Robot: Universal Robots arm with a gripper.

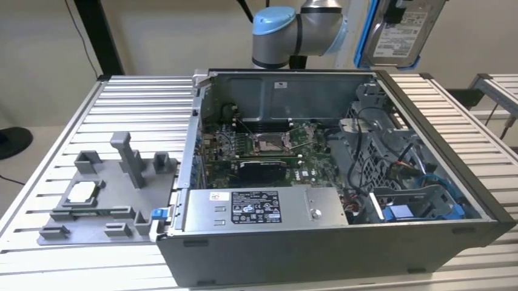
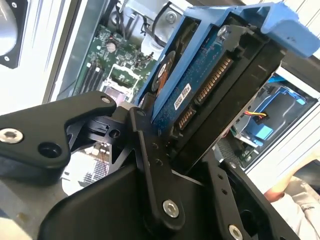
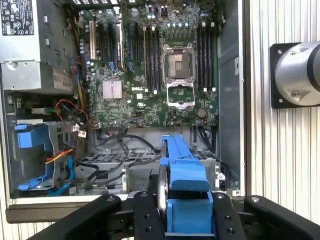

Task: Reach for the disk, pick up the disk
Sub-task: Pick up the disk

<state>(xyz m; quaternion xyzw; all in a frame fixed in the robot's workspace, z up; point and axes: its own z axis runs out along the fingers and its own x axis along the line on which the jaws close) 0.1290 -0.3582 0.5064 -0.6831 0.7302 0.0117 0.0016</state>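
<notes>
Black fingers (image 2: 172, 165) clamped on disk (image 2: 210, 85), held aloft above open computer case (image 1: 324, 242).

Small print, none of it legible, covers white labels on the disk (image 1: 398, 36), upper right of the exterior view, and the power supply (image 1: 324, 209), lower middle.

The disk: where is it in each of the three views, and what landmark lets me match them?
Exterior view: the disk hangs above the open case's back corner, at the exterior view's upper right, label showing.
Second wrist view: the disk is clamped in the gripper, connector side showing.
First wrist view: the disk is seen edge-on, blue bracket foremost.
Shared landmark: the motherboard's empty socket.
</notes>
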